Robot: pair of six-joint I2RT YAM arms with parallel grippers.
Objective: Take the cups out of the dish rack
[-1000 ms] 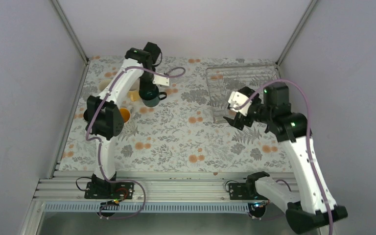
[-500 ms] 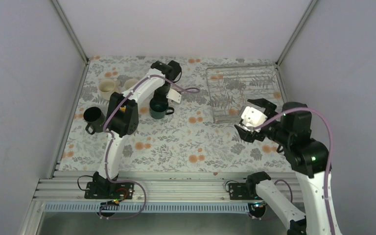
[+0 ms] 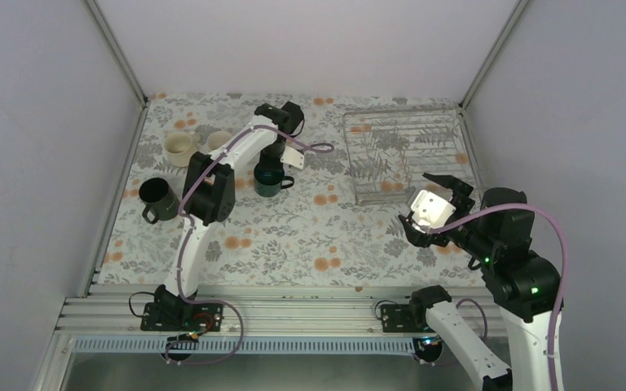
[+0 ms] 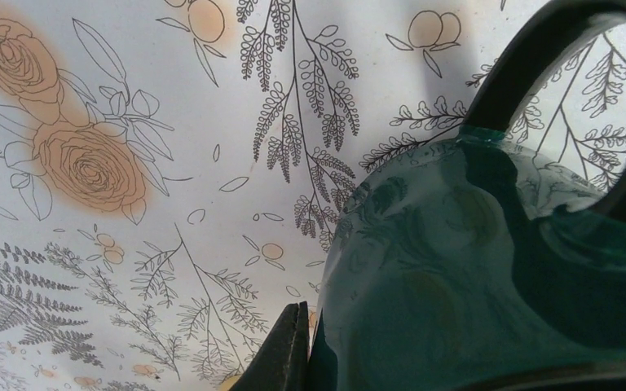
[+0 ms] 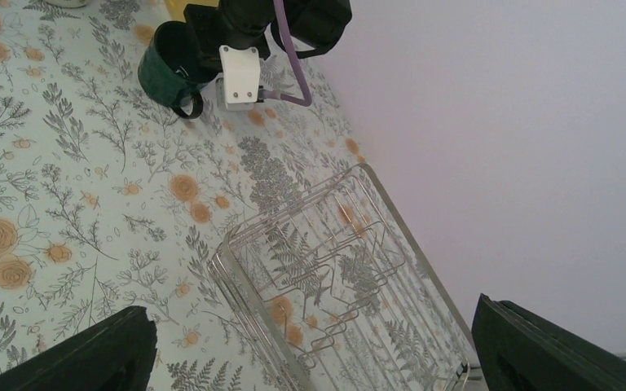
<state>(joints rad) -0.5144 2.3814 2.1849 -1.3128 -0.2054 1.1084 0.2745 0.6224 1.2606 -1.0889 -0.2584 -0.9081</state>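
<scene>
Showing four cups (image 3: 156,195), one dish rack (image 3: 400,155)

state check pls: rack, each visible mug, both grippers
dish rack: empty, no cups in it.
dark green mug: upright on the table, left gripper at its rim.
black mug: upright on the table, free.
cream-white mug: upright on the table, free.
left gripper: at the dark green mug; closed on it.
right gripper: open, empty.
</scene>
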